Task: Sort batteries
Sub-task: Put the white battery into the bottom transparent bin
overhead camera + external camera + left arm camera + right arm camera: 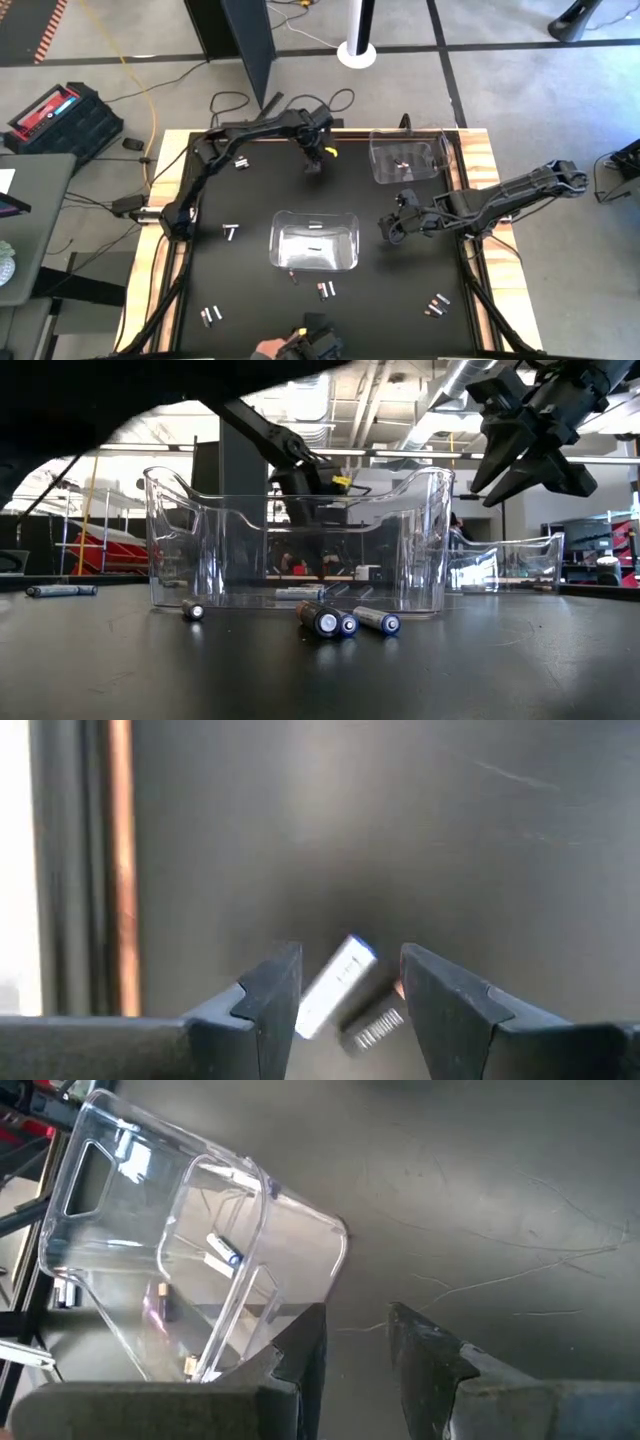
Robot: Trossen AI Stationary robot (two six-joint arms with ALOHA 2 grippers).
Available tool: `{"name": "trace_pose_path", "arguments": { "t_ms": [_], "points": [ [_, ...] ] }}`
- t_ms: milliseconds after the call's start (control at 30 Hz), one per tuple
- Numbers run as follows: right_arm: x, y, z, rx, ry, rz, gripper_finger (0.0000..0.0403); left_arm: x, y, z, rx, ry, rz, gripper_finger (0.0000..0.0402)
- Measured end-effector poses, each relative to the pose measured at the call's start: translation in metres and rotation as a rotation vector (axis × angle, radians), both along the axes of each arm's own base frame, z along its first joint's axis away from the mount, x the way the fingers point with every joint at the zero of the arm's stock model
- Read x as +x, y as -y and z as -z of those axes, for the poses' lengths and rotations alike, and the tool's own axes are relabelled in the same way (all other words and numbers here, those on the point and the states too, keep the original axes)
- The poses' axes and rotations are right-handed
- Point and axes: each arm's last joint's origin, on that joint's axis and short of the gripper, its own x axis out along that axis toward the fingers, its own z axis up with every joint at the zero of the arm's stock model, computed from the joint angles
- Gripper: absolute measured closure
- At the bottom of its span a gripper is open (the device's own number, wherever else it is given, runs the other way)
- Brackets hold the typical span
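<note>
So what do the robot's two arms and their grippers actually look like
Both arms are dark, near-black jointed links with thin black cables along them. The left arm carries a small yellow mark near its wrist. The right arm shows no such mark. The left gripper and right gripper each have two matte dark, wedge-shaped fingers with angular stepped edges.

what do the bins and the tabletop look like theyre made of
Bins: likely clear glossy plastic; the room shows through the walls and the rims catch highlights. Tabletop: a dark matte sheet, perhaps rubber or laminate, faintly scratched, with a wooden-looking border.
</note>
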Motion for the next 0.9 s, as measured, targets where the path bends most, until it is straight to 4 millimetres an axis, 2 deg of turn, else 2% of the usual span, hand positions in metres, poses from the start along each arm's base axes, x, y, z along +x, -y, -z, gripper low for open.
{"name": "trace_pose_path", "arguments": {
  "t_ms": [167, 500, 733, 900],
  "points": [
    [0.0, -0.003, 0.0, 0.016, 0.004, 0.003, 0.0275, 0.008, -0.004, 0.005, -0.014, -0.065, -0.014, 0.0235],
    [-0.001, -0.005, 0.0, 0.017, 0.009, -0.01, 0.0275, 0.002, -0.005, 0.006, -0.06, -0.109, -0.059, 0.0235],
    [-0.001, -0.005, 0.0, 0.012, 0.007, -0.011, 0.0275, 0.0, -0.005, 0.0, -0.035, -0.134, -0.041, 0.0235],
    [-0.001, -0.005, 0.0, 0.012, 0.007, -0.011, 0.0275, -0.003, -0.005, 0.009, -0.022, -0.163, -0.019, 0.0235]
  ]
}}
